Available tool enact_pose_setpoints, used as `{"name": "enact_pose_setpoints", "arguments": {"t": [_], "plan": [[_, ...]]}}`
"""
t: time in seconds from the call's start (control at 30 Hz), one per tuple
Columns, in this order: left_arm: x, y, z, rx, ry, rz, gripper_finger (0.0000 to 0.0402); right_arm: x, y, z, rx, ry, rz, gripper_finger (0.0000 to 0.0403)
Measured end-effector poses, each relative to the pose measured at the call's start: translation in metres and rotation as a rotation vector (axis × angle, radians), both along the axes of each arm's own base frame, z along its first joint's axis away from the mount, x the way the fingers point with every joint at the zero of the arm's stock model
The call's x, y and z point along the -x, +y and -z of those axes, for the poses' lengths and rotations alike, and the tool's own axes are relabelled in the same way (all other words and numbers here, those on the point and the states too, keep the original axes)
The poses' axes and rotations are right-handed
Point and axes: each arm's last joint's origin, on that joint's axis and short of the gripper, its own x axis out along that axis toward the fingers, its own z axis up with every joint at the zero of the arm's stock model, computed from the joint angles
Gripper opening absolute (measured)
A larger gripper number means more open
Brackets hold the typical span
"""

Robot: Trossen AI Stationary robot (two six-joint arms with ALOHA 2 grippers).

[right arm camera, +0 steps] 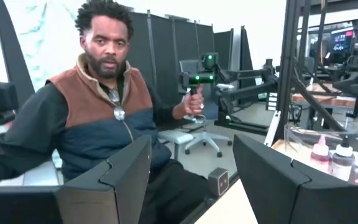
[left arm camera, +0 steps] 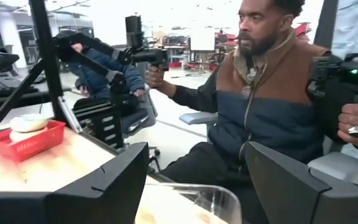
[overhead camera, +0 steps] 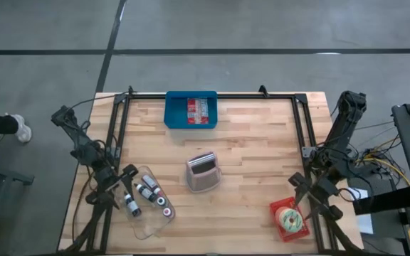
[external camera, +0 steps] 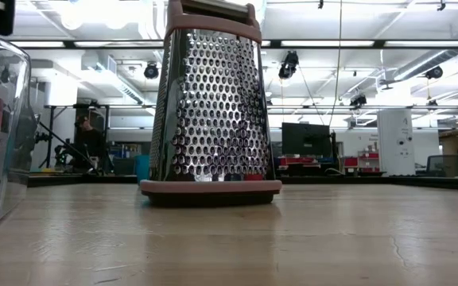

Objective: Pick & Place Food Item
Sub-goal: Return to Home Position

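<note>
The wooden desk (overhead camera: 255, 135) fills the middle of the high view, with a dark arm at each of its near corners. A person (left arm camera: 272, 106) in a brown and navy vest sits beyond the desk's edge, gripping a handle in each hand. The blue bin (overhead camera: 173, 114) stands at the middle of the far edge and holds red and white packets. The transparent bin (overhead camera: 164, 215) lies at the near left corner, just beside the left tool (left arm camera: 196, 155), whose fingers are spread wide with nothing between them. A metal grater (overhead camera: 203, 173) with a pink rim stands upright near the centre, well apart from every bin; in the low view it rises in the middle of the frame. The red bin (overhead camera: 276, 210) sits at the near right corner, and the right tool (right arm camera: 191, 149) hangs just beside it, likewise released and empty. The donut (overhead camera: 288, 218) rests inside the red bin. Five small bottles (overhead camera: 148, 192) sit inside the transparent bin; in the low view one with a pink label shows through its clear wall at the left edge.
</note>
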Motion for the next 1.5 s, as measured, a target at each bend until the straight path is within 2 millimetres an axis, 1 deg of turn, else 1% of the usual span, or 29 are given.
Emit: {"name": "enact_pose_setpoints", "arguments": {"t": [0.17,0.3,0.5,0.63,0.73,0.83,0.93,1.0,1.07,1.23,1.37,1.5], "plan": [[0.0,0.0,0.004,-0.009,-0.036,-0.01,0.0275,0.004,-0.009,0.024,-0.02,-0.005,0.0,0.0224],[-0.001,0.002,0.008,-0.015,-0.045,-0.079,0.0275,0.006,-0.014,0.041,-0.004,0.005,0.0,0.0224],[-0.002,0.005,0.012,-0.002,-0.042,-0.159,0.0275,0.005,-0.014,0.043,0.05,-0.023,0.008,0.0224],[-0.005,0.009,0.014,-0.024,-0.032,-0.216,0.0275,0.003,-0.015,0.042,0.083,-0.054,0.037,0.0224],[-0.009,0.013,0.014,-0.025,-0.034,-0.268,0.0275,-0.004,-0.019,0.045,0.107,-0.041,0.092,0.0224],[-0.012,0.017,0.014,-0.029,-0.037,-0.282,0.0275,-0.013,-0.024,0.049,0.131,-0.003,0.148,0.0224],[-0.015,0.023,0.014,-0.037,-0.044,-0.296,0.0275,-0.023,-0.032,0.049,0.149,-0.017,0.129,0.0224],[-0.018,0.027,0.014,-0.044,-0.049,-0.308,0.0275,-0.029,-0.038,0.048,0.165,-0.043,0.105,0.0224],[-0.02,0.031,0.014,-0.05,-0.052,-0.327,0.0275,-0.036,-0.046,0.048,0.172,-0.057,0.118,0.0224],[-0.024,0.044,0.014,-0.054,-0.053,-0.351,0.0275,-0.052,-0.072,0.049,0.165,-0.022,0.159,0.0224],[-0.027,0.055,0.015,-0.052,-0.043,-0.379,0.0275,-0.059,-0.094,0.049,0.152,-0.006,0.218,0.0224],[-0.029,0.067,0.016,-0.033,-0.007,-0.406,0.0275,-0.062,-0.11,0.049,0.153,0.001,0.301,0.0224]]}}
